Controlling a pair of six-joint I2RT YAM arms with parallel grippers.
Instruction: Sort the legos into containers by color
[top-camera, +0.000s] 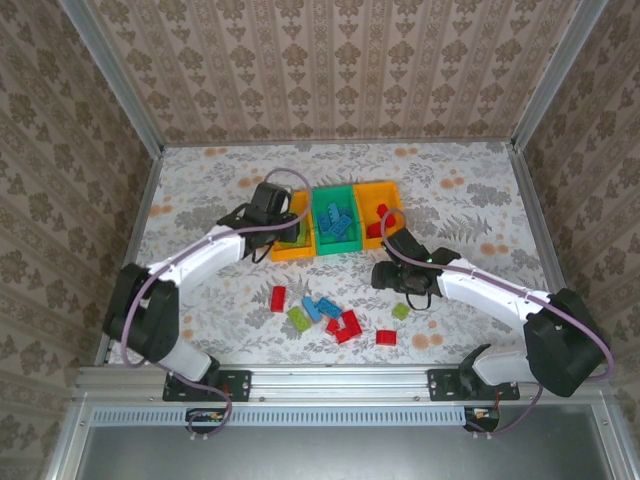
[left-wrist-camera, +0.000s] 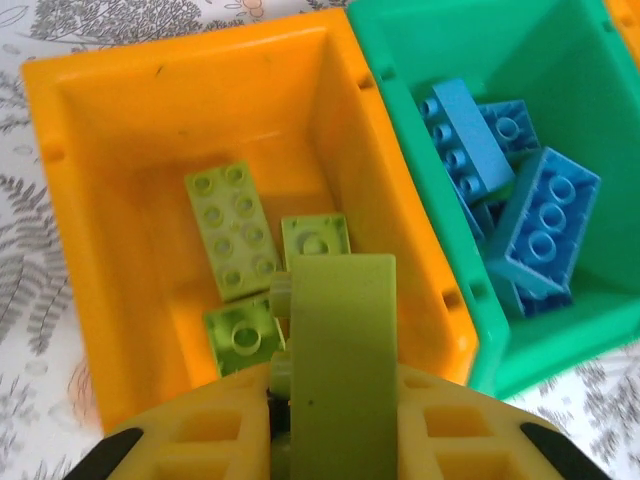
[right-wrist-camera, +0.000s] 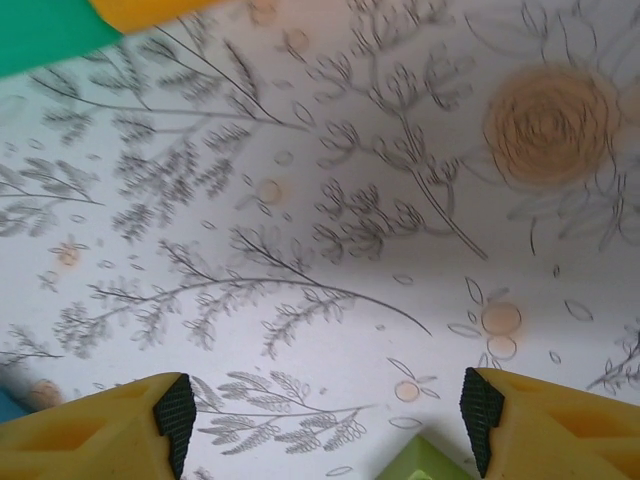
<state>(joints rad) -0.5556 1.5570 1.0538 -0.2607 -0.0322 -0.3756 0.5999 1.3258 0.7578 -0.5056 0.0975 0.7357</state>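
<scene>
- We see a lime green brick (left-wrist-camera: 340, 340) clamped in the left gripper (left-wrist-camera: 335, 425). The gripper's yellow fingers are drawn in narrow against the brick's sides, and it hangs over the left orange bin (left-wrist-camera: 120, 150).
- The brick's long axis runs away from the wrist camera, towards the bin's far wall. It is turned on edge, with its studs facing the left of that view.
- On the bin floor below lie three lime bricks: a long one (left-wrist-camera: 232, 230), studs up, and two small square ones (left-wrist-camera: 315, 240) (left-wrist-camera: 240, 335), upside down.
- Just to the right, wall against wall, the green bin (left-wrist-camera: 420, 60) holds a tilted heap of blue bricks (left-wrist-camera: 500, 190).
- From above, the right orange bin (top-camera: 372, 195) closes the row and holds red bricks (top-camera: 375, 228).
- Loose bricks lie on the floral table (top-camera: 480, 200) in front of the bins, between the arms. Among them are a red one (top-camera: 278, 298), a blue one (top-camera: 318, 308) and a lime one (top-camera: 400, 311).
- The right gripper (top-camera: 392, 272) hovers over the table in front of the right orange bin. Its jaws stand wide, with the black pads (right-wrist-camera: 175, 415) well apart.
- A lime corner shows at the bottom edge between the pads; we cannot tell whether it touches them.
</scene>
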